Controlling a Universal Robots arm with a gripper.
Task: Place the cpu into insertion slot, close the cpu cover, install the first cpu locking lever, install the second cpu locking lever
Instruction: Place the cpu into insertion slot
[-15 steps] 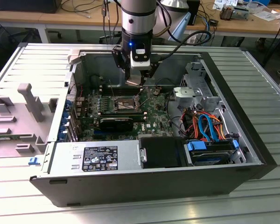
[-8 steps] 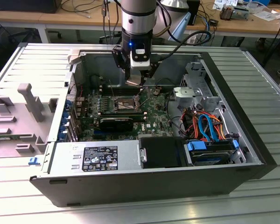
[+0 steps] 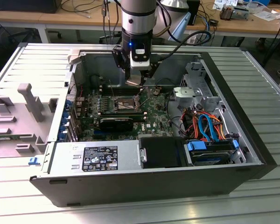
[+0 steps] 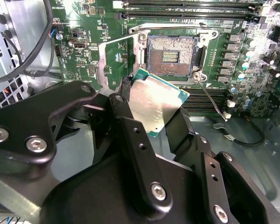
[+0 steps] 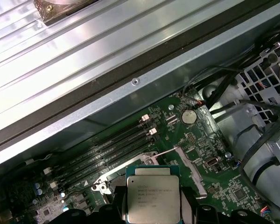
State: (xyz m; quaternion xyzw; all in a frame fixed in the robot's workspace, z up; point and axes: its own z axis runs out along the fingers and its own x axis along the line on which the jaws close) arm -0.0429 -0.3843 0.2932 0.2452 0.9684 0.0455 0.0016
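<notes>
Silver-topped cpu (image 4: 151, 108), gripped by two opposite edges in the claw (image 4: 153, 101), hangs near the bare insertion slot (image 4: 171, 55); seating well likely demands squaring its edges to the recess and lowering level, unforced.

cpu (image 4: 154, 105): dull silver top, teal-green edge
insertion slot (image 4: 171, 55): dark brown, fine dotted pin grid, silver-grey rim
motherboard (image 4: 107, 65): green, pale fine traces
memory slots (image 4: 186, 15): black
gripper (image 4: 151, 106): matt black, silver screw heads
drive cables (image 3: 206, 125): orange and blue
coin battery (image 5: 190, 116): silver
table (image 3: 266, 93): silver-grey, ribbed with long grooves
</notes>
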